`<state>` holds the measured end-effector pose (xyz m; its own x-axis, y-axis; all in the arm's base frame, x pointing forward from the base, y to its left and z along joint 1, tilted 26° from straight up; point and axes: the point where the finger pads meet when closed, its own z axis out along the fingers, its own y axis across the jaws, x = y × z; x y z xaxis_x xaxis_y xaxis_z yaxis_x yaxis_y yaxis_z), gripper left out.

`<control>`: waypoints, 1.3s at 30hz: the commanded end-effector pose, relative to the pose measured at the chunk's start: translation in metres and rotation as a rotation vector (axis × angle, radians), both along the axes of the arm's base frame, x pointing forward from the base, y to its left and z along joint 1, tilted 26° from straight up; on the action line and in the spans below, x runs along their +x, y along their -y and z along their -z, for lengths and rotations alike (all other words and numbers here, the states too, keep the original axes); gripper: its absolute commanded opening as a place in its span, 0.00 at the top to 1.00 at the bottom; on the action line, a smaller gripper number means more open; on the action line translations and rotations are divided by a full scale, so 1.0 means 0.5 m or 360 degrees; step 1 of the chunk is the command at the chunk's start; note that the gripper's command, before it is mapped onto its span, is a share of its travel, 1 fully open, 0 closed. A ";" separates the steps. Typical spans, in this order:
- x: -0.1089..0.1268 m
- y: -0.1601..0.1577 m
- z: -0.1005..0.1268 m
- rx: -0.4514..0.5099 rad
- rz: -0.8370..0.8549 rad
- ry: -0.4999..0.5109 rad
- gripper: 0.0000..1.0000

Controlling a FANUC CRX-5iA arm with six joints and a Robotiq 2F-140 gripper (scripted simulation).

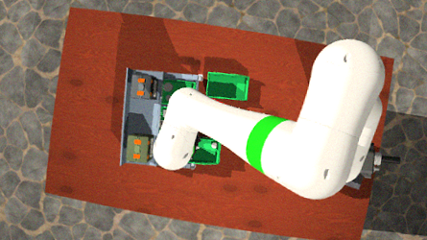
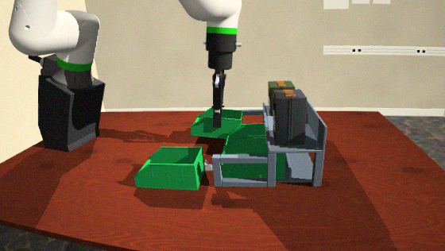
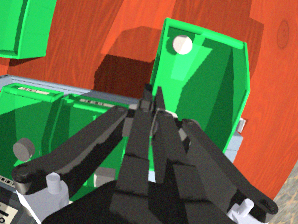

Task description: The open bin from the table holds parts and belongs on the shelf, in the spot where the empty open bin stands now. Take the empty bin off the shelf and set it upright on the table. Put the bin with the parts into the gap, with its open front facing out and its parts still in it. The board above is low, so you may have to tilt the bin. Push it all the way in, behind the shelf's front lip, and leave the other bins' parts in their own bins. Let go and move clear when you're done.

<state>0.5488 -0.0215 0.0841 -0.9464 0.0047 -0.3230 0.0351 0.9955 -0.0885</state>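
Note:
The green bin with the parts (image 2: 216, 124) hangs a little above the table at the shelf's front, by the far slot. My gripper (image 2: 217, 119) is shut on its side wall. In the wrist view the fingers (image 3: 154, 102) pinch that thin wall, and a white round part (image 3: 181, 44) lies inside the bin (image 3: 206, 96). The empty green bin (image 2: 171, 168) stands upright on the table in front of the shelf's near end; it also shows in the overhead view (image 1: 226, 86). The grey shelf (image 2: 274, 155) holds other green bins (image 2: 248, 156) on its lower level.
Two dark boxes with orange marks (image 2: 288, 111) stand on the shelf's upper board. The robot's base (image 2: 69, 111) is at the table's far left. In the overhead view my arm (image 1: 250, 137) covers the shelf's front and most of the held bin (image 1: 206, 152).

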 end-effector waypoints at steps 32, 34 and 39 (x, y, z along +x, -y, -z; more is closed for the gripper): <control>0.044 0.000 -0.022 0.0000 0.0000 0.0002 0.90; 0.046 0.000 -0.023 0.0000 0.0000 0.0002 0.90; 0.049 0.000 -0.024 0.0000 0.0000 0.0002 0.90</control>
